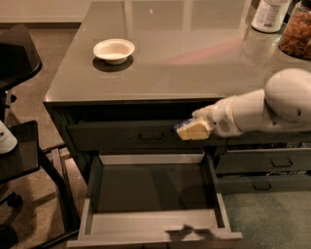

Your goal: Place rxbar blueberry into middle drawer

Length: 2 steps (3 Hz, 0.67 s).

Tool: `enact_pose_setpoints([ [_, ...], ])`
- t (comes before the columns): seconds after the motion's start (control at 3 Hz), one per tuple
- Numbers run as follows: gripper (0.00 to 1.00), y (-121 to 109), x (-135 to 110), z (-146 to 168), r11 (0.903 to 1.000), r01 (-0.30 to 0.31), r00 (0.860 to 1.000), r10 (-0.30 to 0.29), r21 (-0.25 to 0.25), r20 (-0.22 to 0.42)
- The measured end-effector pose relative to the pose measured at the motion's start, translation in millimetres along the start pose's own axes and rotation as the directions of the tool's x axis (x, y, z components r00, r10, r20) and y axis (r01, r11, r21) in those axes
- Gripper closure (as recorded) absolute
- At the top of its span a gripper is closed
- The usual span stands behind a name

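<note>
My gripper (191, 130) hangs in front of the closed top drawer (121, 136), below the counter's front edge and above the back right of the open middle drawer (146, 189). Its pale fingers (197, 130) are closed on the rxbar blueberry (179, 127). Only a thin blue sliver of the bar shows at the fingertips; the rest is hidden. The middle drawer is pulled far out, with pale grey walls and a bare floor. My white arm (272, 109) reaches in from the right.
A white bowl (113, 50) sits on the grey counter (184, 53) at the back left. A white bottle (267, 14) and a jar (297, 34) stand at the back right. Narrower drawers (272, 163) fill the right column. A black chair (14, 63) stands at the left.
</note>
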<state>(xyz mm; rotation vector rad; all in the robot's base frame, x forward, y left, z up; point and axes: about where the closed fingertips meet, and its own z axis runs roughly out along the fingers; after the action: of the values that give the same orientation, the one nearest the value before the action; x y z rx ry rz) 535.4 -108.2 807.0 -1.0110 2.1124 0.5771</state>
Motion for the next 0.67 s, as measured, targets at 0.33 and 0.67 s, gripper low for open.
enact_pose_setpoints([
  [0.33,1.0,5,41,47,0.9988,-0.018,1.0,0.018,-0.046,-0.004],
  [0.67,1.0,4,79,98,0.9975,-0.029,0.999,0.03,-0.065,0.027],
])
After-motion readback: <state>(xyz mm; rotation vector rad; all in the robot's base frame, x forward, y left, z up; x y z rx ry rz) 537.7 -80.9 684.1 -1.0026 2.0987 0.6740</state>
